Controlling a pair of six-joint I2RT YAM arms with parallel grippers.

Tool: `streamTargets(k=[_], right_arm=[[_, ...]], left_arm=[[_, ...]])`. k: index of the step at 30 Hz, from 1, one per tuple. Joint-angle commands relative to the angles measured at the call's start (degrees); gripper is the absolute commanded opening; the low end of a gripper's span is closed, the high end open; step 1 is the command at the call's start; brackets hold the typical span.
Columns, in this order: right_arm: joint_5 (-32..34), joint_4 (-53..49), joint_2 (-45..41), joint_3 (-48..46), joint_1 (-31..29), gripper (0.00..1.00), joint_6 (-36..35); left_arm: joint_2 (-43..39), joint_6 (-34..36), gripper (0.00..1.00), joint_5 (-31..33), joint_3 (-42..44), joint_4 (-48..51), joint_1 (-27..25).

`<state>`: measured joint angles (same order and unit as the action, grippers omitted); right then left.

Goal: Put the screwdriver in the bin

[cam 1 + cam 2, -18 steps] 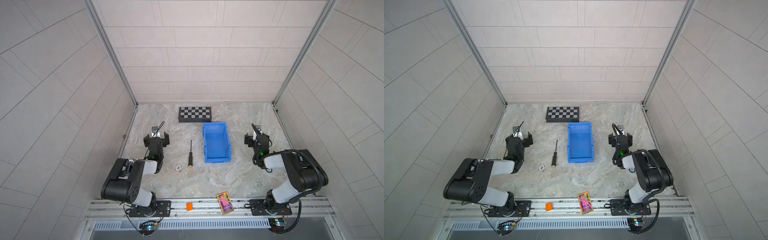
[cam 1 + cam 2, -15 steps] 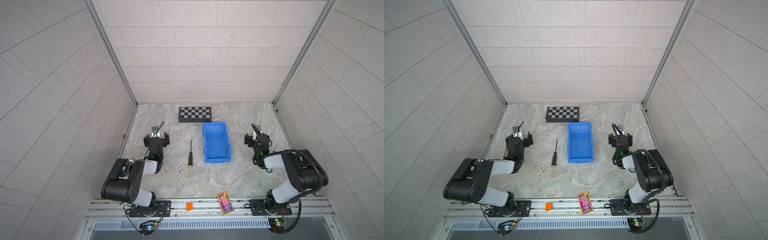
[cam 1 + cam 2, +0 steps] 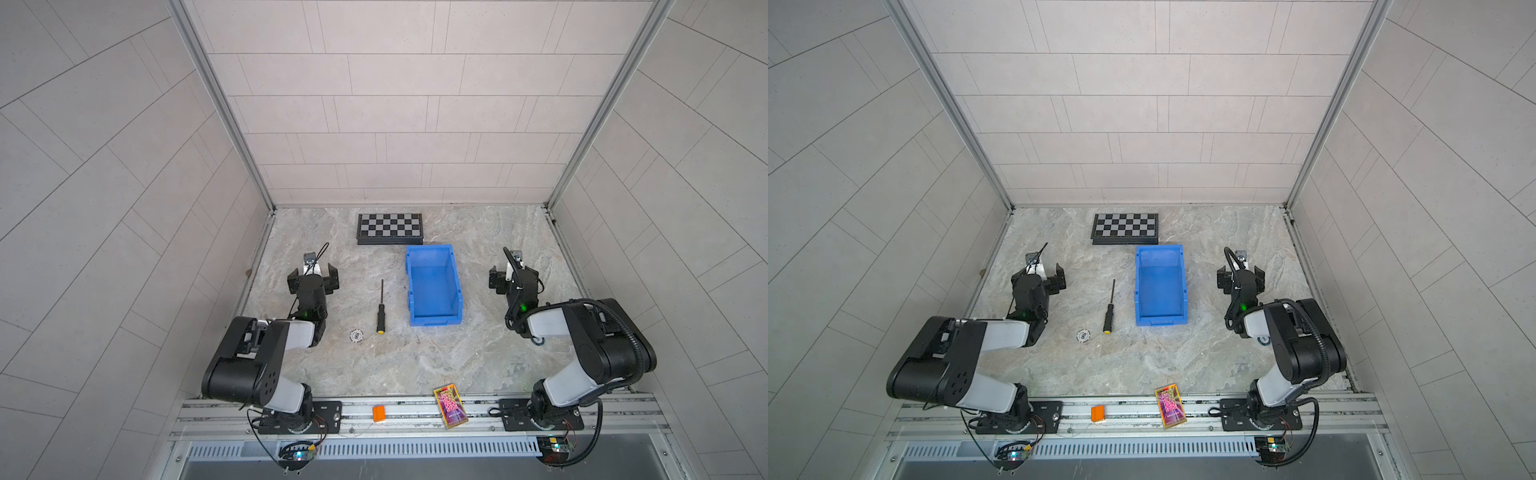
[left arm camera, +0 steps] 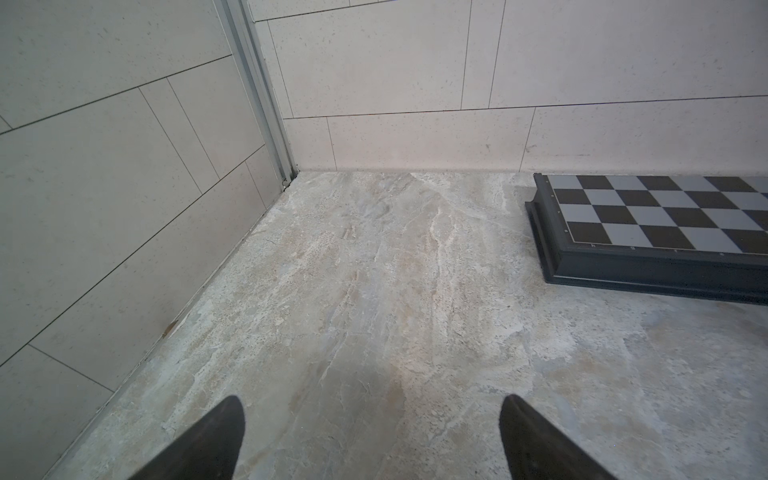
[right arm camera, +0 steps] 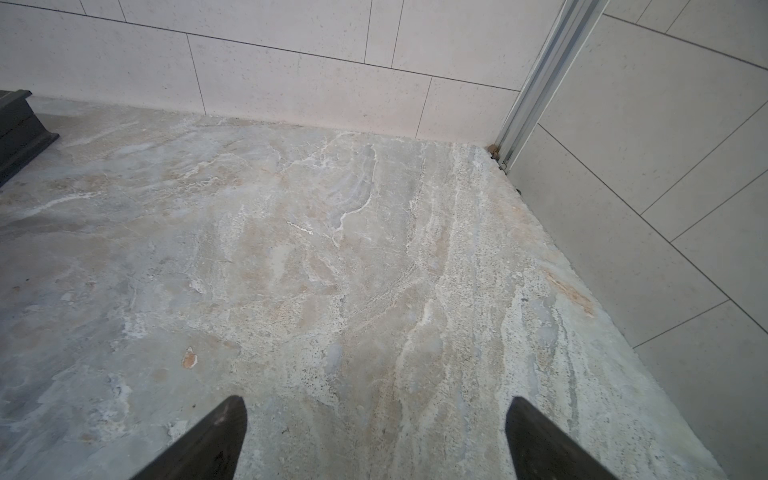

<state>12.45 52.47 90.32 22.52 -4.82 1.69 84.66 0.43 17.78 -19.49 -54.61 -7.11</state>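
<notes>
Top views, both: screwdriver [image 3: 380,307] flat on the stone floor [image 3: 415,357], at 9 o'clock of the bin [image 3: 435,321] and outside it, shaft toward 12, yellow cap toward 6, parallel to the bin's long wall. Probably suits a short sideways carry. At 9 o'clock of the screwdriver, left gripper [image 3: 312,275], splayed wide and empty, likely poised for the reach. At 3 o'clock of the bin, right gripper [image 3: 513,276], likewise spread, holding nothing.

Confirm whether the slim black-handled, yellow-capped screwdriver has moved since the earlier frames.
No. The screwdriver keeps its gap from the bright blue plastic bin.
</notes>
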Motion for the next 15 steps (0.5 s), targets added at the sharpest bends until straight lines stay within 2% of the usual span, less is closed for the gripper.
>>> streamTargets(k=[1,12,15], right_arm=[[-0.05,0.68,0.27,-0.46,0.02,0.99,-0.59],[-0.05,0.44,0.28,-0.32,0.15,0.99,-0.44],[-0.25,0.29,0.29,-0.29,0.17,0.99,-0.28]], left_arm=[[-0.62,-0.34,1.00,-0.14,-0.47,-1.11,0.51],[-1.42,-0.27,0.99,0.92,0.45,-1.68,1.04],[-3.46,-0.35,0.99,0.69,-0.55,1.88,1.05]])
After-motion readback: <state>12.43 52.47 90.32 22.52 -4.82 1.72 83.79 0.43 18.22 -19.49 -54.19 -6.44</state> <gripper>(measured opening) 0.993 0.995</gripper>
